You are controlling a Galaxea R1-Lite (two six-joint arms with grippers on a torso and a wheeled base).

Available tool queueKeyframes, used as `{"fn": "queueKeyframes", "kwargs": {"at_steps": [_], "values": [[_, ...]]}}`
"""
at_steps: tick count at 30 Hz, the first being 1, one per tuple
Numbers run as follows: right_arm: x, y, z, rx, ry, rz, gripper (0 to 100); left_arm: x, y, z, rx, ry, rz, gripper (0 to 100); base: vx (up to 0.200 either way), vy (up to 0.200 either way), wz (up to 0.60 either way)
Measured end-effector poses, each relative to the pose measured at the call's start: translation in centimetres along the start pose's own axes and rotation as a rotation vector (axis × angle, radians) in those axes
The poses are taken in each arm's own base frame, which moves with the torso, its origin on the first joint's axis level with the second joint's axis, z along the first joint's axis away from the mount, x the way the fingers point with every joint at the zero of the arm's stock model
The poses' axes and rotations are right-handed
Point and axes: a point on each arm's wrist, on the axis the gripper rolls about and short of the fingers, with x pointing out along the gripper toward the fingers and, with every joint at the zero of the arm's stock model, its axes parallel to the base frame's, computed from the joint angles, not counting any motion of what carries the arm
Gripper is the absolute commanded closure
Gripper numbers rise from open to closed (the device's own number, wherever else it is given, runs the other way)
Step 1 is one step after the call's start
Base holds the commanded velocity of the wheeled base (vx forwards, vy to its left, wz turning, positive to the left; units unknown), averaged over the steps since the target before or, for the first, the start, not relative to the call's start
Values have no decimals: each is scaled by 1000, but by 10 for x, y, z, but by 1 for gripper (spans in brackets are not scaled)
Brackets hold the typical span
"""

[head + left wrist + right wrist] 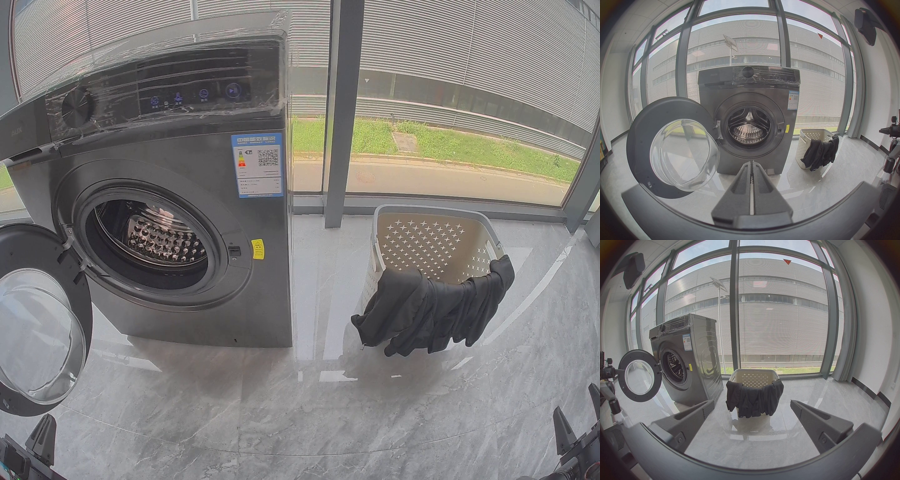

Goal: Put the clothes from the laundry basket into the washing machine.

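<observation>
We see clothes (431, 312) draped on laundry basket (437, 210), right of open washing machine (187, 156); its blue label (257, 164) unreadable. Left gripper (752, 175) clenched, right gripper (751, 404) released.

Bare showroom-like room: film-wrapped washing machine (253, 294), polished stone floor (281, 412), floor-to-ceiling windows (462, 81).
</observation>
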Motion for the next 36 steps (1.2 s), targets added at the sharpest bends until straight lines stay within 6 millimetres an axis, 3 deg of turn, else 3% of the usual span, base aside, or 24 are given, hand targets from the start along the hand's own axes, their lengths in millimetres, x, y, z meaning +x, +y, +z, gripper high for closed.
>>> {"fn": "queueKeyframes", "kwargs": {"at_steps": [21, 33, 36], "values": [[0, 0, 0, 0, 1, 0, 0, 0, 0, 0, 0, 0, -1, 100, 0, 0, 0], [0, 0, 0, 0, 1, 0, 0, 0, 0, 0, 0, -1, -1, 100, 0, -200, 0], [0, 0, 0, 0, 1, 0, 0, 0, 0, 0, 5, 0, -3, 100, 0, 0, 0]]}}
